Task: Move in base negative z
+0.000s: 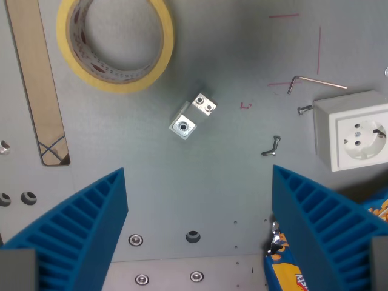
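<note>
My gripper (199, 233) is open, its two blue ribbed fingers (85, 230) standing wide apart at the bottom left and bottom right of the wrist view. Nothing is between them. A small metal block (191, 116) with holes lies on the grey metal plate (230, 182), above the gap between the fingers and apart from them.
A roll of yellow tape (115, 42) lies at the top left. A wooden strip (42, 85) runs down the left edge. A white socket (354, 128) sits at the right, with an Allen key (312, 80) and small screws (271, 147) near it. A blue-orange packet (291, 267) lies by the right finger.
</note>
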You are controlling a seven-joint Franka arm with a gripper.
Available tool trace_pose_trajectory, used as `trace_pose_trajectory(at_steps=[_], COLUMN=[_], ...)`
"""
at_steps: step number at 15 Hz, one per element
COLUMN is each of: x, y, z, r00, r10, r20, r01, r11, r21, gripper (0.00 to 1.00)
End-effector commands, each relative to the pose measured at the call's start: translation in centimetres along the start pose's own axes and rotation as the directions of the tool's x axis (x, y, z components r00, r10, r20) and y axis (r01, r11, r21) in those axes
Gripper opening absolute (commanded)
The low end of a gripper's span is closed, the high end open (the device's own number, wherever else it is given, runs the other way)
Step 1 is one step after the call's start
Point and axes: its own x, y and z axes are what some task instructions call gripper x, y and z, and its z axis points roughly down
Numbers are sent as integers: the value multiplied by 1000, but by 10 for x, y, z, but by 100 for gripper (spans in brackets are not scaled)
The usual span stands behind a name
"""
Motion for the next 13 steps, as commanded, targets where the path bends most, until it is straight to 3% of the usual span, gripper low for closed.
trace_pose_trajectory(at_steps=[1,13], x=[0,4], y=[0,-1], z=[3,63], r00=[1000,1000], r10=[0,0], r20=[-4,-4], r01=[0,0], r11=[1000,1000], r21=[0,0], gripper=[100,100])
